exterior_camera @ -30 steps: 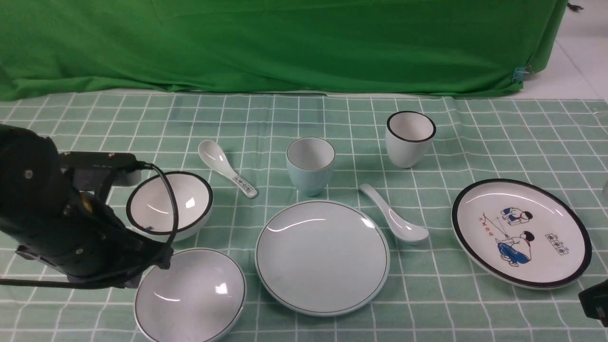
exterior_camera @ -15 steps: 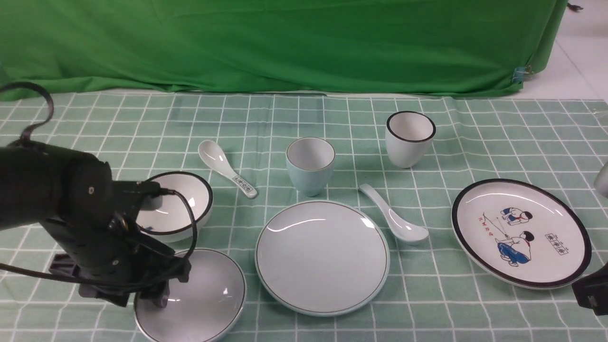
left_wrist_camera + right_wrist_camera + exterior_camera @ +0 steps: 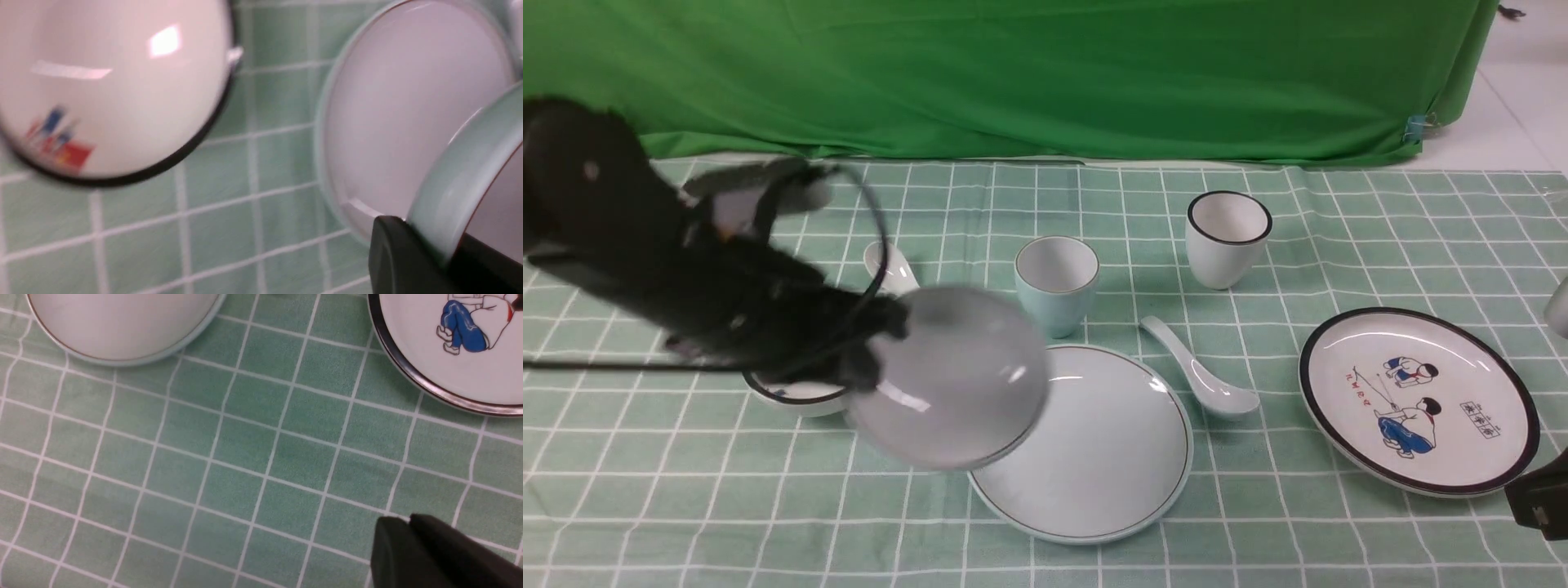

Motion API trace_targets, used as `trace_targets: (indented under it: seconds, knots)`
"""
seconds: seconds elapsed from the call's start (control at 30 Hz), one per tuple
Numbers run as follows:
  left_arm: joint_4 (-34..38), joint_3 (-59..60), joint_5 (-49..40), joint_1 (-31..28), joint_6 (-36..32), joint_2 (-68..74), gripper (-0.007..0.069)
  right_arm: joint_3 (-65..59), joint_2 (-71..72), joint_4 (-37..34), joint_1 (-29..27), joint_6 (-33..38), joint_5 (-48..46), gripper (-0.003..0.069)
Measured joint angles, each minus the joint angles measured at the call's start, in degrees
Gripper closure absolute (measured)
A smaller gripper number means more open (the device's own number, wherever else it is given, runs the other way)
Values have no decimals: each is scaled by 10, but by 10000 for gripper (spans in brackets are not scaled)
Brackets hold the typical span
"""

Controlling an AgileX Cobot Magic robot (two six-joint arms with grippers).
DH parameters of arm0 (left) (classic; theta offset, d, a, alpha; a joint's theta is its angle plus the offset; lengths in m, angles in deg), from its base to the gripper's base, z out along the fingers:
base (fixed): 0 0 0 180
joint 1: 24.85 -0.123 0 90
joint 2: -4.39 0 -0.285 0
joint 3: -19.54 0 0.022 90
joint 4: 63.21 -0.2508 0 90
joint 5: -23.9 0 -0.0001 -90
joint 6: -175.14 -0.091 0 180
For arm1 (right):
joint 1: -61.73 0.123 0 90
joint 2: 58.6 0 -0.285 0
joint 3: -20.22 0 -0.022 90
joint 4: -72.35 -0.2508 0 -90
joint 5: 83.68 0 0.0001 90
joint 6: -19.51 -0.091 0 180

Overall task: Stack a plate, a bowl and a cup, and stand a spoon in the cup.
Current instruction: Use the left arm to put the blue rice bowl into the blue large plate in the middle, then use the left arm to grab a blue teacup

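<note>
My left gripper (image 3: 870, 358) is shut on the rim of the pale blue-grey bowl (image 3: 956, 376) and holds it tilted in the air over the left edge of the pale blue-green plate (image 3: 1111, 457). In the left wrist view the fingers (image 3: 408, 253) clamp the bowl's rim (image 3: 453, 183), with the plate (image 3: 408, 102) below. The pale cup (image 3: 1056, 282) stands behind the plate. The plain spoon (image 3: 1201, 380) lies to the plate's right. My right gripper (image 3: 408, 526) is shut and empty, high over the cloth at the front right (image 3: 1539, 506).
A white black-rimmed bowl (image 3: 796, 394) sits under my left arm. A printed spoon (image 3: 890, 265) lies behind it. A black-rimmed cup (image 3: 1227, 237) stands at the back right. A cartoon plate (image 3: 1421, 400) lies at the right.
My left gripper closed on the bowl's rim at the front left, lifted it off the cloth and carried it right and away, toward the plate. The right arm barely moved.
</note>
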Motion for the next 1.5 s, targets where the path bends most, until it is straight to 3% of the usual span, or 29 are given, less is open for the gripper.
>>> trace_targets:
  seconds: [0.23,0.43,0.77,0.93,1.17,1.37,1.5]
  knots:
    - [-7,-80,26,63,29,129,605,0,0,0,0,1,0,571]
    - [-4,-137,25,63,37,232,605,0,0,0,0,2,3,569]
    - [1,-145,8,63,33,280,596,0,0,0,0,2,19,554]
    - [5,-145,8,63,23,279,518,0,0,0,0,2,29,550]
    - [-10,-212,-34,62,35,250,250,0,0,0,0,3,32,540]
    - [-113,-367,-69,60,90,265,247,0,0,0,0,3,32,531]
    - [-137,-486,-126,57,97,354,265,0,0,0,0,3,32,524]
